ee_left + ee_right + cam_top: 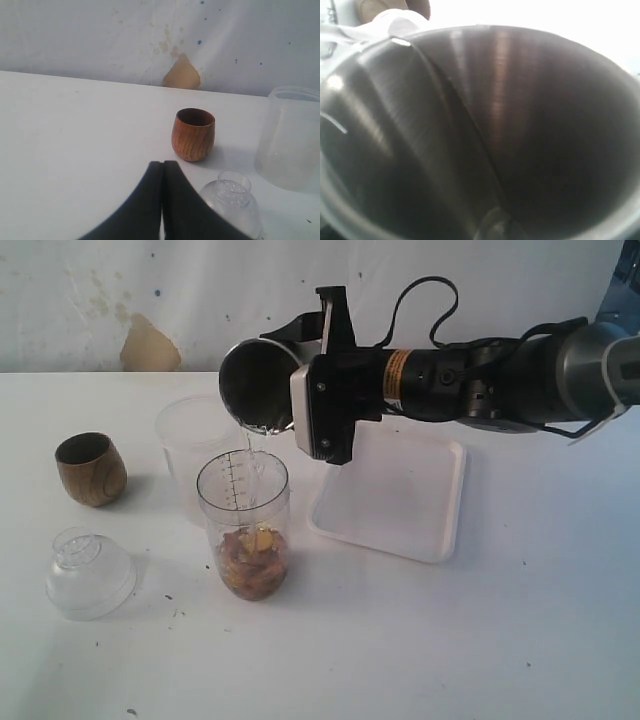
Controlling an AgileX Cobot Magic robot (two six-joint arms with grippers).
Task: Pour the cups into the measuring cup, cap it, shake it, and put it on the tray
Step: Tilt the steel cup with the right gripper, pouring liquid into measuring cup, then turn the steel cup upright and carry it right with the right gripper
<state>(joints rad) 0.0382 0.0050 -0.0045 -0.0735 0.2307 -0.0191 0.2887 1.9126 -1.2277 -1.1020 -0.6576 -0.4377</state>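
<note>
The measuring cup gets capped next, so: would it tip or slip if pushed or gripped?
The measuring cup is tall and narrow, so a high push might tip it; the brownish pieces low inside may steady it. Its smooth clear wall likely grips poorly.

Bright even light, soft shadows; steel tumbler (520,125) blurred, glare streaks inside.

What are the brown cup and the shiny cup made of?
The brown cup looks like wood: curvy grain lines show on its smooth side. The shiny cup is probably brushed steel: grey, with streaky reflections inside.
</note>
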